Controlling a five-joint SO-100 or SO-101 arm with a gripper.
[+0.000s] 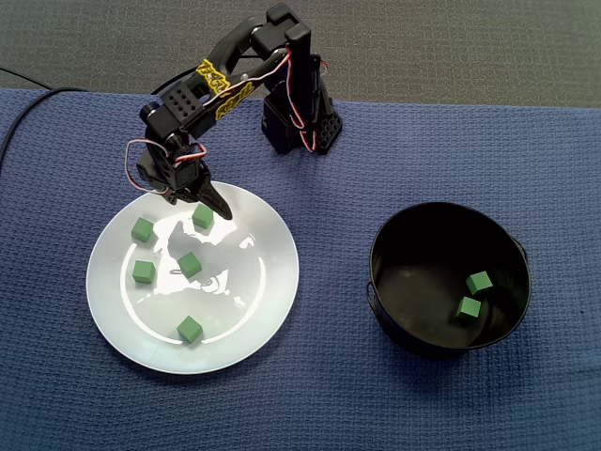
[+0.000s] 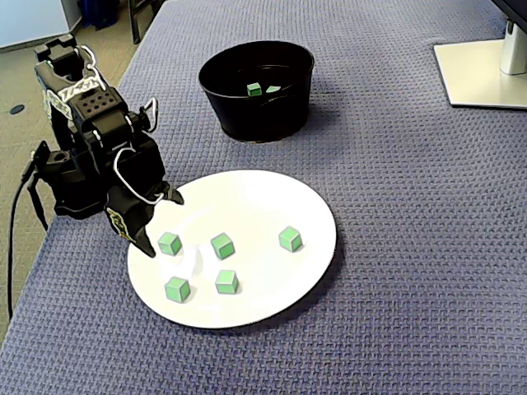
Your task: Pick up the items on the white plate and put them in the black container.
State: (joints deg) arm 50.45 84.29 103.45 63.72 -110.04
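Several small green cubes lie on the white plate (image 1: 249,324) (image 2: 272,288). My gripper (image 1: 199,205) (image 2: 163,224) hangs low over the plate's rim nearest the arm base. It is open, and its two black fingers stand either side of one green cube (image 1: 202,216) (image 2: 170,243) without closing on it. Other cubes rest nearby, such as the middle one (image 1: 190,264) (image 2: 222,245) and one at the plate's far side from the arm (image 1: 190,328) (image 2: 289,239). The black container (image 1: 449,214) (image 2: 247,115) holds two green cubes (image 1: 479,281) (image 2: 254,89).
Everything sits on a blue woven cloth (image 1: 376,395) (image 2: 412,247). The arm's base (image 1: 299,122) stands behind the plate. In a fixed view a monitor stand (image 2: 486,74) sits at the far right, and a black cable (image 2: 16,222) runs off the cloth's edge.
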